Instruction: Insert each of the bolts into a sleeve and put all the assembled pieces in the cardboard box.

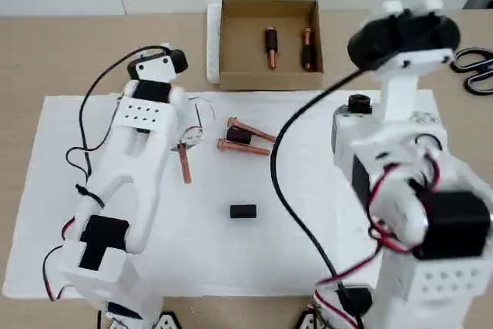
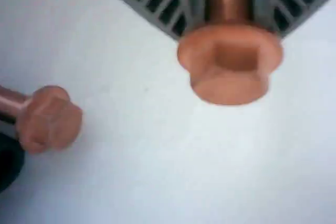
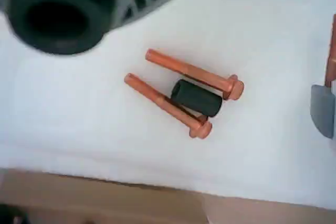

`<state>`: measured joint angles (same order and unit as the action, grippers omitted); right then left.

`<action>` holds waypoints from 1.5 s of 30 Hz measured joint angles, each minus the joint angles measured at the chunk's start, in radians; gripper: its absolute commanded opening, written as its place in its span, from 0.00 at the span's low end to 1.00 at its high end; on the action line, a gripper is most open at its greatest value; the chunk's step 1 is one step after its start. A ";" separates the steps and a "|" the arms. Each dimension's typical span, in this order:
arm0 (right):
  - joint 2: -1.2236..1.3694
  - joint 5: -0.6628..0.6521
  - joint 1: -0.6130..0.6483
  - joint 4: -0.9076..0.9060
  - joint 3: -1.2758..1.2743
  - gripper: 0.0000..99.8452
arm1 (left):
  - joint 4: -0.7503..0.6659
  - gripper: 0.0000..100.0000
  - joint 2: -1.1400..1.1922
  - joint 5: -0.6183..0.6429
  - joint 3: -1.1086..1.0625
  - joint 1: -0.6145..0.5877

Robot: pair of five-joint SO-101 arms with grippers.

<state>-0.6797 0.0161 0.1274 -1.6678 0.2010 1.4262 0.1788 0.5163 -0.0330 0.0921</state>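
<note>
Gripping a copper flanged bolt [image 2: 229,64] by its shank, my left claw [image 1: 185,146] is closed, over the left part of the white sheet [image 1: 308,252] on the wooden table [image 1: 46,52]. Centre: two more copper bolts [image 1: 250,130] lie with a short black cylindrical sleeve [image 1: 239,135] touching between them. A second black sleeve [image 1: 243,211] lies apart, nearer the arm bases. Beyond the sheet, the open cardboard box [image 1: 231,81] holds two assembled pieces [image 1: 271,48]. Right: my right claw [image 1: 359,107] is clamped on a third black sleeve [image 3: 58,19]. Black-handled scissors [image 1: 476,68] lie far right.
</note>
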 measured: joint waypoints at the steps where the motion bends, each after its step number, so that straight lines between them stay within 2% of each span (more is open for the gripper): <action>1: -0.028 -0.009 0.000 0.002 0.000 0.00 | 0.002 0.01 0.000 -0.002 0.003 -0.014; 6: -0.169 -0.054 0.000 0.003 -0.029 0.00 | 0.002 0.01 0.000 -0.006 0.006 -0.068; 13: -0.270 -0.104 0.000 0.015 -0.226 0.00 | 0.002 0.01 0.000 -0.006 0.006 -0.071; 21: -0.311 -0.107 -0.002 0.129 -0.453 0.00 | -0.003 0.01 0.000 -0.006 0.009 -0.069; 27: -0.362 -0.132 0.000 0.218 -0.560 0.00 | 0.002 0.01 0.000 -0.006 0.123 -0.048; 36: -0.545 -0.143 0.000 0.307 -0.649 0.00 | 0.173 0.01 0.000 -0.009 0.358 0.006; 45: -0.822 -0.143 0.009 0.476 -0.941 0.01 | 0.302 0.01 0.000 -0.035 0.563 0.081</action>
<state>-1.5021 -0.1266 0.1366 -1.1922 -0.7396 1.7285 0.1788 0.4810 0.5301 0.1734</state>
